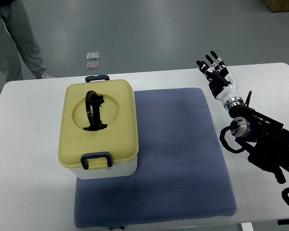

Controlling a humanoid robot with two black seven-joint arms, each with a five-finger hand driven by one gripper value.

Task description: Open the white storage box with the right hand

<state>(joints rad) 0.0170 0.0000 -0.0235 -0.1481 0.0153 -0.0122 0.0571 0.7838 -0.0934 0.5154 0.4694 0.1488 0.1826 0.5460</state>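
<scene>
A white storage box (99,130) with a pale yellow lid (99,122) sits shut on the left part of a blue mat (183,159), which lies across a white table (29,159). A black handle (94,110) stands upright in the round hollow at the lid's middle, and dark blue latches show at the near end (97,160) and the far end (97,78) of the box. The robot's right hand (216,73) hangs over the far right part of the table, well apart from the box, its black-and-white fingers (213,60) stretched out straight and slightly spread, holding nothing. Its arm (260,139), black with a silver joint and loose cables, comes in from the right edge, just beside the mat's right border. On the grey floor beyond the table lie two small pale squares (93,60). A person's legs in grey trousers (14,43) stand at the upper left, with one shoe (45,75) showing just past the table's far edge
</scene>
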